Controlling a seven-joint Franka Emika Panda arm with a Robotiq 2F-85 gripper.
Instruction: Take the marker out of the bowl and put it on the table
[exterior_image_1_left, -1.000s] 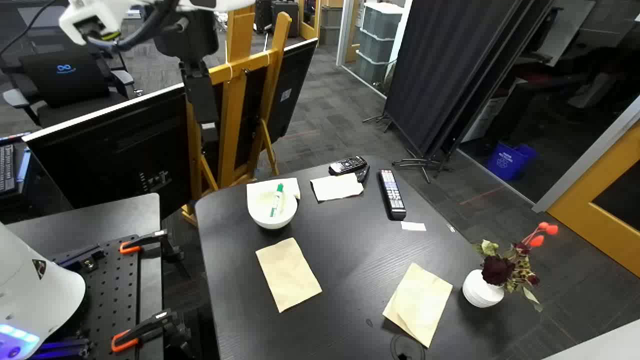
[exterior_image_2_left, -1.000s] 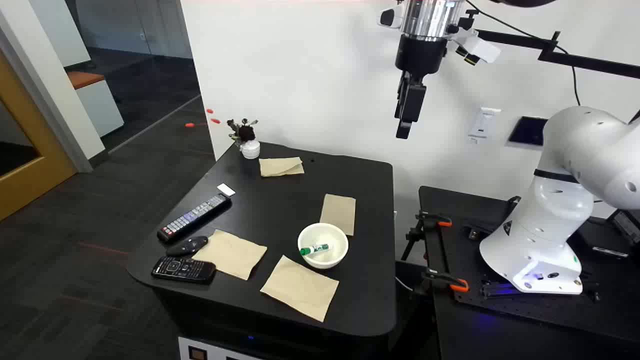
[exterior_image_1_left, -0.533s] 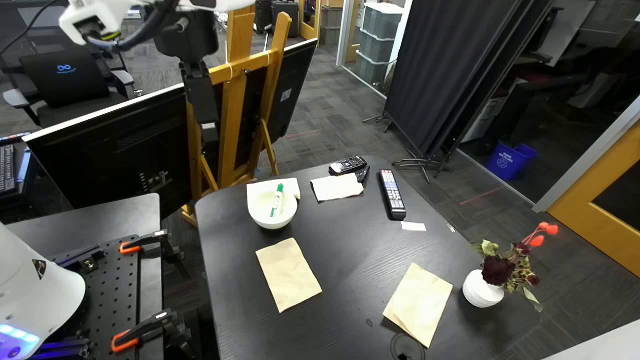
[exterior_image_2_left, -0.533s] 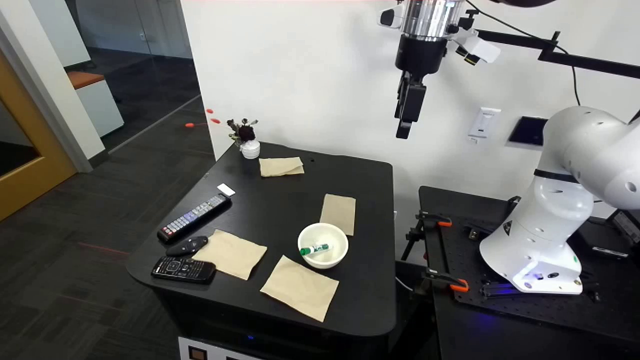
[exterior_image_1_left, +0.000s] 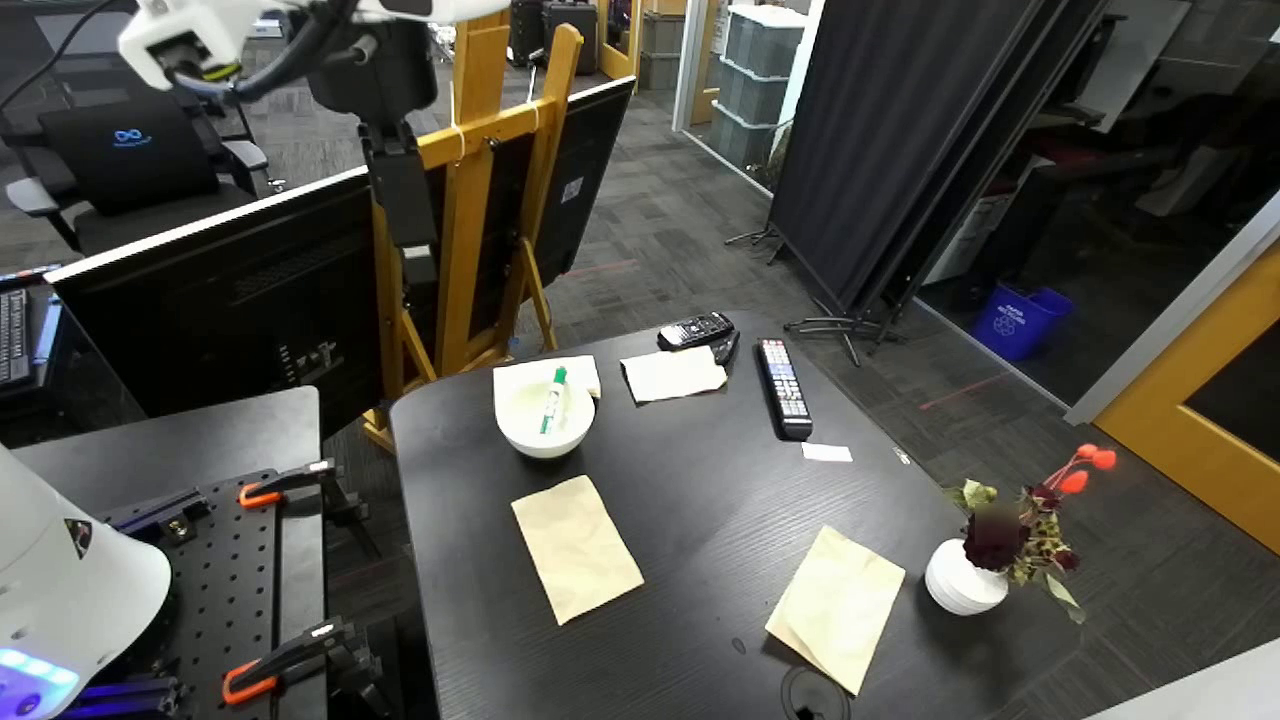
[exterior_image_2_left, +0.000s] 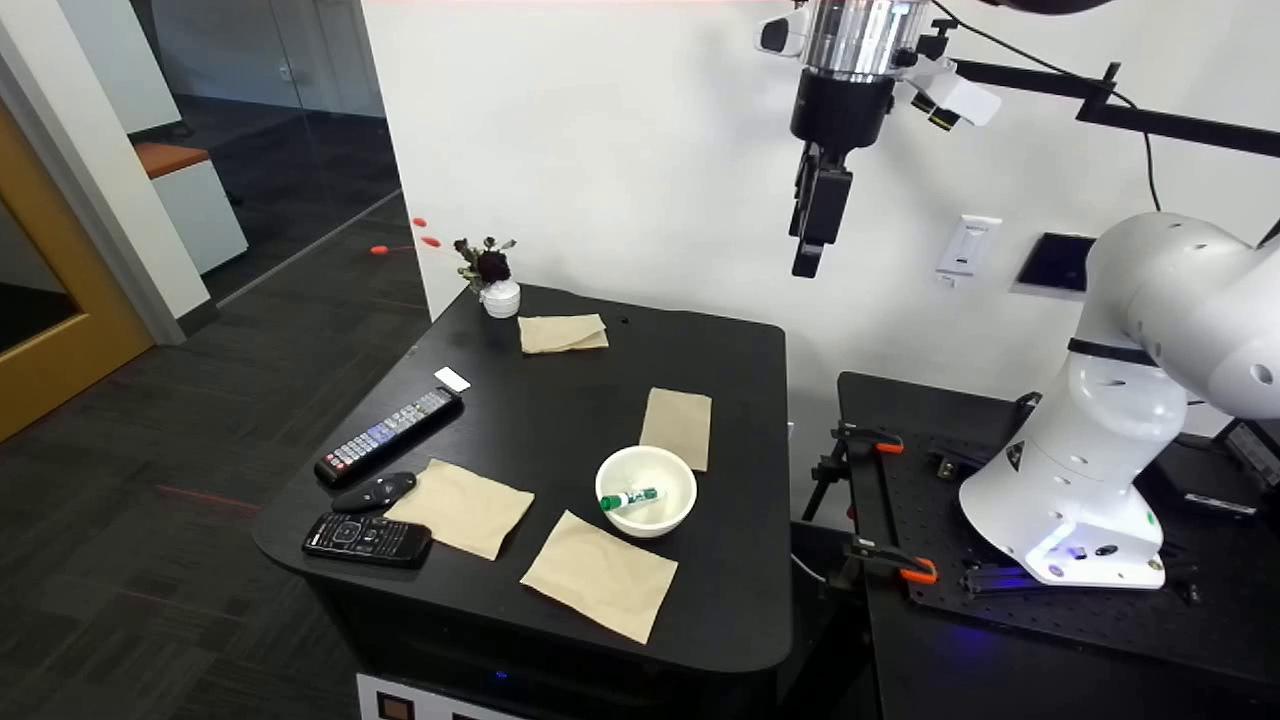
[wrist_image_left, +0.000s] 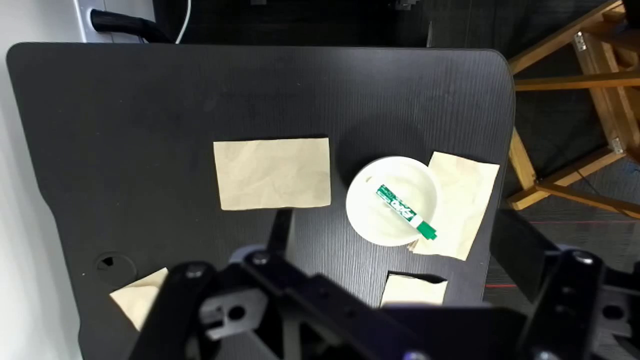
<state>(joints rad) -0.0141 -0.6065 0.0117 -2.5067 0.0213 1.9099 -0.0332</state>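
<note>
The green and white marker lies tilted inside the white bowl, its green cap end resting over the rim. The marker shows in both exterior views (exterior_image_1_left: 553, 403) (exterior_image_2_left: 630, 499) and in the wrist view (wrist_image_left: 400, 206). The bowl (exterior_image_1_left: 540, 440) (exterior_image_2_left: 675, 510) (wrist_image_left: 364, 217) stands upright near a corner of the dark table (exterior_image_1_left: 700, 520) (exterior_image_2_left: 560, 420) (wrist_image_left: 150, 100). My gripper (exterior_image_2_left: 806, 262) (exterior_image_1_left: 418, 270) hangs high above the table, pointing down, apart from marker and bowl. In the wrist view its fingers (wrist_image_left: 395, 225) stand wide apart with nothing held between them.
Brown paper sheets (exterior_image_2_left: 600, 575) (wrist_image_left: 272, 175) lie around the bowl, one touching its side. A long black remote (exterior_image_1_left: 785, 388), a shorter remote (exterior_image_2_left: 365, 540) and a white card (exterior_image_1_left: 827, 453) lie farther off. A white vase with flowers (exterior_image_1_left: 965, 578) stands at a far corner. A wooden easel (exterior_image_1_left: 470, 200) stands beyond the table.
</note>
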